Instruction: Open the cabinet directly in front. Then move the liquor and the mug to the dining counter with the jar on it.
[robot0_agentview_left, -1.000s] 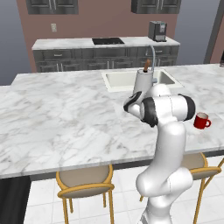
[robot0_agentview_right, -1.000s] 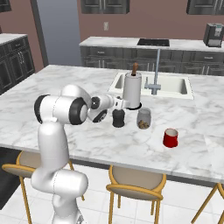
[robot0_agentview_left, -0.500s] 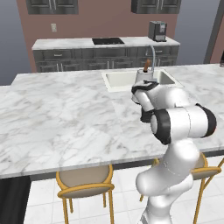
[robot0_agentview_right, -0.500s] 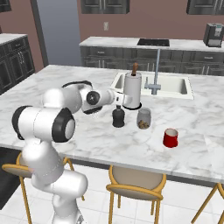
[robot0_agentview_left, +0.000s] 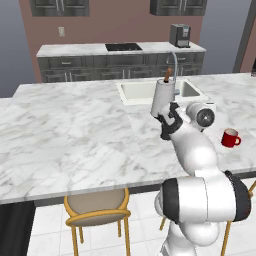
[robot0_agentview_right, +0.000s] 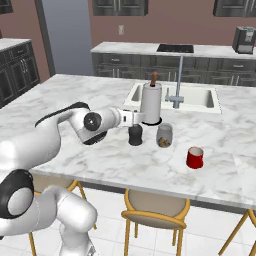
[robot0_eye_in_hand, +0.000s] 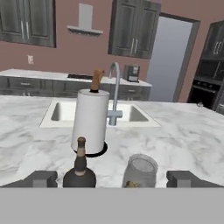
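The liquor, a small dark bottle with a brown stopper, stands on the white marble dining counter, just left of the glass jar. My gripper hovers level just in front of the bottle's neck, open and holding nothing. In the hand view the liquor and the jar stand ahead between my wide-apart fingertips. The red mug sits upright to the right, apart from the jar. From the left base view my gripper covers the liquor, and the mug is in plain sight.
A white paper towel roll stands right behind the liquor, beside the inset sink and faucet. Yellow-legged stools line the near edge. Dark grey wall cabinets hang shut on the far wall; which is the task's cabinet I cannot tell.
The arm's elbow has dropped and swung out toward the cameras while the hand stayed by the liquor, open. Bottle, jar and mug have not moved.
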